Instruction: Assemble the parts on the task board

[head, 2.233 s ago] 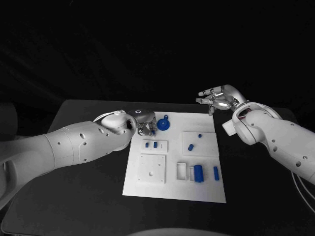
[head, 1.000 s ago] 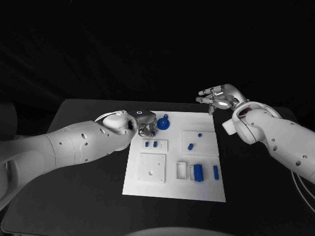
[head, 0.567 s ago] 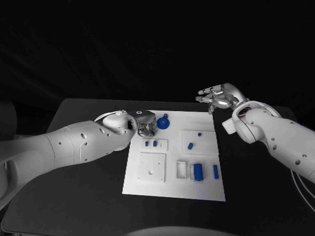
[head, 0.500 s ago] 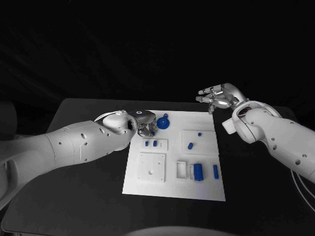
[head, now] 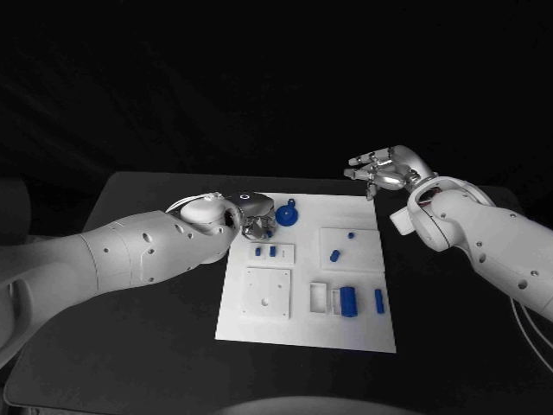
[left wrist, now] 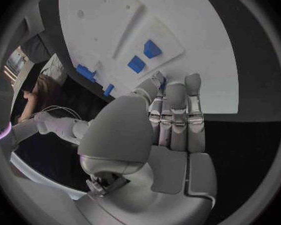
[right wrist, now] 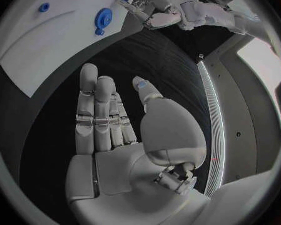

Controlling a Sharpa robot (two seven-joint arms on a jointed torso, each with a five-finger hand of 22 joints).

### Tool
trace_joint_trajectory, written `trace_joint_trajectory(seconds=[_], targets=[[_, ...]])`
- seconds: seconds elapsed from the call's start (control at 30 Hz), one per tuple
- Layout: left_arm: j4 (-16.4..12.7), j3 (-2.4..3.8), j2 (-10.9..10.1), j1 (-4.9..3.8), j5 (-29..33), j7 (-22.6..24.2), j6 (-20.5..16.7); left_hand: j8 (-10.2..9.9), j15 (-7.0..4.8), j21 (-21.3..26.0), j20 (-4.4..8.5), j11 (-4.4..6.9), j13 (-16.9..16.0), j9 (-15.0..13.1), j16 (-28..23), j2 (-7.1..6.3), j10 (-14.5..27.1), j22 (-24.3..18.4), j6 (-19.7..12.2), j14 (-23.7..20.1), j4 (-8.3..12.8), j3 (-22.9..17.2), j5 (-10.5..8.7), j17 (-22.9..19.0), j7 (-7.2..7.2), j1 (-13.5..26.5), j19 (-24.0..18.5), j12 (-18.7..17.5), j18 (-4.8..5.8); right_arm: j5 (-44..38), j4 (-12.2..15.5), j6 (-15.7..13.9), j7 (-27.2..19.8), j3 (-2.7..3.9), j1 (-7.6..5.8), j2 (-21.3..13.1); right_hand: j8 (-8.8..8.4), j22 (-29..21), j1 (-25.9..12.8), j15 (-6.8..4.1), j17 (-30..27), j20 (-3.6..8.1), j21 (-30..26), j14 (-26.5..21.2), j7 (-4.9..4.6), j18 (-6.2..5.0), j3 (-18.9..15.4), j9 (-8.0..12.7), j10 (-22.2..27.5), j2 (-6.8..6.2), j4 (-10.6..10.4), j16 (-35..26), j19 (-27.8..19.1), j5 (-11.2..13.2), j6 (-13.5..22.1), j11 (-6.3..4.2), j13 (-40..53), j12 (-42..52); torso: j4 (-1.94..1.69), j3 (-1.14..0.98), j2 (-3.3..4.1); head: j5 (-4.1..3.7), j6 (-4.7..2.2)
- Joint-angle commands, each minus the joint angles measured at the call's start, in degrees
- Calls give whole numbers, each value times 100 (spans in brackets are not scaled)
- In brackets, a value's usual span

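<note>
1. My left robot hand [head: 257,216] hangs over the far-left corner of the white task board [head: 304,328], which lies in the middle of the black worktop [head: 140,346]. From the left wrist camera its fingers [left wrist: 177,116] lie straight and close together, pointing down at the board. I cannot tell whether they hold a small part; a trace of blue shows at one fingertip.
2. My right robot hand [head: 386,170] is raised beyond the far-right corner of the board, off the plate. Its fingers [right wrist: 97,116] are stretched out and its palm is bare, gripping nothing.
3. A round blue part with a small tab [head: 287,216] lies on the far edge of the board, just right of my left robot hand.
4. Two small blue parts [head: 263,252] sit side by side on a raised white block on the left of the board.
5. Two more small blue parts [head: 335,256] lie on a block to the right.
6. Near the front edge, a longer blue bar [head: 349,301] and a slim blue piece [head: 378,301] stand beside a white slotted block.
</note>
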State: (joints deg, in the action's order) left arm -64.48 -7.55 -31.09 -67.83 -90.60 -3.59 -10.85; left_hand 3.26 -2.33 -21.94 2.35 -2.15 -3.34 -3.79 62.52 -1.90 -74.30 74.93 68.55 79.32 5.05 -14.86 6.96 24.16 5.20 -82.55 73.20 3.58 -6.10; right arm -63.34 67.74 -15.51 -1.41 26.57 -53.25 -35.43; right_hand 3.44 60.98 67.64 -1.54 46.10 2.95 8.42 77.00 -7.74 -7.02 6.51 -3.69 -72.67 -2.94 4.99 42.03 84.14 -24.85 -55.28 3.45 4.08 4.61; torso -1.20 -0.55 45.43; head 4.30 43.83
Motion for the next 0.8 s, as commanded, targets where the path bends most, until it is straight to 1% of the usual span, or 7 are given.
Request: trace_joint_trajectory(seconds=[0.03, 0.2, 0.27, 0.4, 0.6, 0.63, 0.8], targets=[[6, -8, 18, 6, -7, 34, 77, 34, 11, -19, 23, 3, -8, -5, -20, -30, -24, 100, 20, -26, 11, 34, -38, -3, -3, 22, -24, -23, -78, -20, 2, 33, -50, 1, 5, 8, 16, -5, -35, 21, -5, -39, 16, -12, -34, -106, 44, -8, 35, -32, 0, 26, 163, -25, 12, 23, -6, -27, 6, 1, 0, 1, 2], [25, -21, 31, 16, -5, 34, 10, 32, 16, 1, 37, -15, -7, 0, -32, -77, 25, 94, -54, -47, 3, 47, -72, -5, 7, 42, -24, -23, -60, -20, -1, 35, -50, 1, 6, 8, 16, -5, -35, 21, -5, -39, 16, -12, -34, -106, 44, -8, 35, -32, 0, 26, 163, -25, 12, 23, -6, -27, 8, 0, 0, -1, 13], [31, -25, 32, 22, -3, 31, -41, 33, 21, 16, 45, -37, -7, 3, -41, -145, 61, 87, -211, -58, 2, 44, -130, -8, 36, 53, -19, -24, -49, -20, -3, 36, -50, 1, 7, 6, 16, -5, -35, 21, -5, -39, 16, -12, -34, -106, 44, -8, 35, -32, 0, 26, 163, -25, 12, 23, -6, -27, 7, -1, 0, -4, 17], [36, -30, 32, 28, 3, 34, -119, 31, 30, 46, 53, -65, -6, 5, -44, -255, 154, 79, -428, -63, -16, -3, -135, -5, 48, 77, 1, -24, -38, -20, -6, 37, -49, 1, 9, 3, 16, -5, -35, 21, -5, -39, 16, -12, -34, -106, 44, -8, 35, -32, 0, 26, 163, -25, 12, 23, -6, -27, 4, -2, 0, -12, 22], [37, -33, 26, 31, 17, 41, -198, 35, 67, 124, 29, -127, -6, 1, -67, -380, 342, 78, -500, -120, -90, -116, -121, -11, 66, 117, -5, -24, -43, -20, -7, 35, -50, 1, 10, -5, 16, -27, -46, 23, -10, -44, 28, -9, -34, -113, 50, -9, 46, -28, 0, 31, 166, -26, 7, 27, -7, -30, 1, 0, 0, -13, 19], [37, -33, 26, 32, 17, 39, -202, 35, 74, 170, 13, -133, -6, 0, -61, -431, 353, 87, -495, -127, -137, -187, -123, -14, 69, 120, 11, -24, -62, -20, -7, 35, -50, 1, 10, -5, 16, -27, -46, 23, -10, -44, 28, -9, -34, -113, 50, -9, 46, -28, 0, 31, 166, -26, 7, 27, -7, -30, 3, 1, -1, -10, 22], [35, -33, 21, 32, 20, 31, -226, 37, 75, 175, 14, -137, -6, 0, -64, -437, 365, 89, -500, -134, -142, -190, -123, -15, 72, 119, 10, -24, -59, -20, -9, 35, -50, 1, 10, -5, 16, -27, -46, 23, -10, -44, 28, -9, -34, -113, 50, -9, 46, -28, 0, 31, 166, -26, 7, 27, -7, -30, 2, 2, 0, -9, 26]])
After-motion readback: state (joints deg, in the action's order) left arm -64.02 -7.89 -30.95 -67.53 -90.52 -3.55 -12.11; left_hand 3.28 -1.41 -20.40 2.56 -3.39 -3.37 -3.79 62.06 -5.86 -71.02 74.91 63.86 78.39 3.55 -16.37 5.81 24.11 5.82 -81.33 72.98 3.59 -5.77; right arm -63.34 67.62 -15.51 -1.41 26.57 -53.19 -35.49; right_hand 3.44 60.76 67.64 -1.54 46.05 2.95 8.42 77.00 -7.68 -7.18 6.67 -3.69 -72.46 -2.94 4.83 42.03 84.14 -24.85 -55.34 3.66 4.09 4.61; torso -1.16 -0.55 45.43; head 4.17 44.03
